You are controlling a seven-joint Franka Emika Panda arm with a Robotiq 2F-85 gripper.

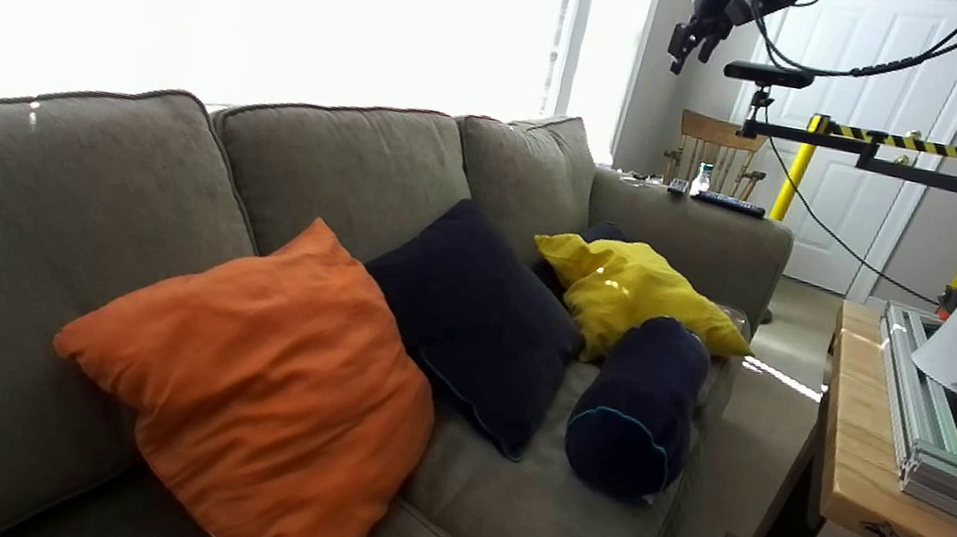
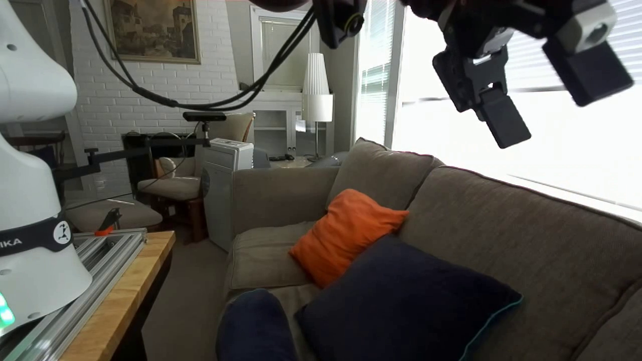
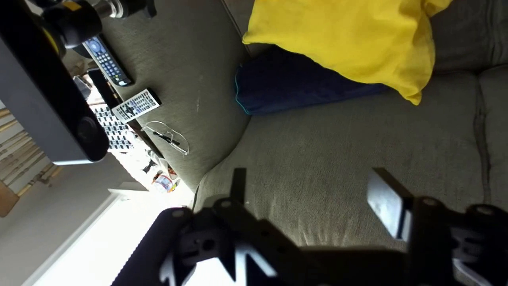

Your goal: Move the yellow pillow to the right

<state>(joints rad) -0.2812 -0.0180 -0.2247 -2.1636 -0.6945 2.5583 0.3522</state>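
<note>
The yellow pillow (image 1: pixel 641 286) lies at the far end of the couch in an exterior view, slumped partly over a dark navy pillow. In the wrist view the yellow pillow (image 3: pixel 349 39) fills the top right, with one corner hanging over the navy pillow (image 3: pixel 293 85) onto the seatback cushion. It is out of view in the remaining exterior view. My gripper (image 1: pixel 690 59) is raised high above the couch, apart from the yellow pillow. The gripper also shows large in an exterior view (image 2: pixel 551 108). In the wrist view its fingers (image 3: pixel 309 182) are wide apart with nothing between them.
An orange pillow (image 1: pixel 273 390), a square navy pillow (image 1: pixel 478 327) and a navy bolster (image 1: pixel 640 407) lie on the couch (image 1: pixel 363 142). Remotes (image 3: pixel 135 105) and glasses (image 3: pixel 168 137) rest on its arm. A camera on a stand (image 1: pixel 769 74) is near the gripper. The robot's wooden table (image 1: pixel 857 449) stands alongside.
</note>
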